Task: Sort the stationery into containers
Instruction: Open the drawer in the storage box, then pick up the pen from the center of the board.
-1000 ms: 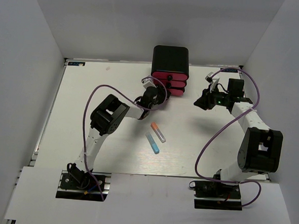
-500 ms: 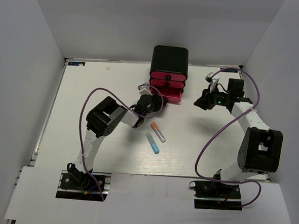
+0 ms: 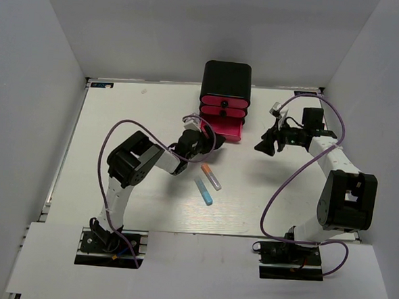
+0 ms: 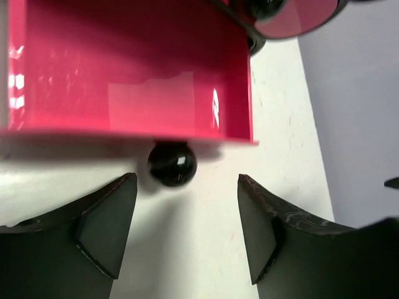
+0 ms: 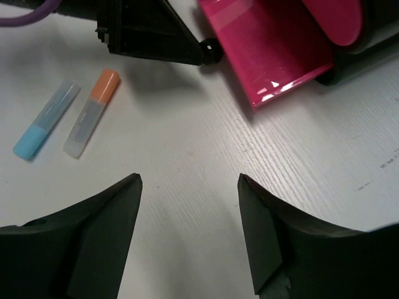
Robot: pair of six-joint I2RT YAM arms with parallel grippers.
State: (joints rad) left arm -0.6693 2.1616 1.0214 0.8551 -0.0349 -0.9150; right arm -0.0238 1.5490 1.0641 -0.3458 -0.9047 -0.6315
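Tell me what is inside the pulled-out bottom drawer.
The bottom drawer shows only a bare pink floor, with nothing lying on the visible part. Its rear end is covered by the upper drawers and cannot be seen.

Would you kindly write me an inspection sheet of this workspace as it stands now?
Surface: white table, wood-grain.
Job's things: black drawer case at the far edge; bottom drawer open, its visible inside empty; upper two drawers shut; orange marker and blue marker lying side by side mid-table.
Clutter: nothing seen.
Grippers: left gripper open, just short of the drawer knob, not touching; right gripper open, empty, above the table.
Cables: purple cables looped along each arm, off the markers.
Surroundings: plain white walls.
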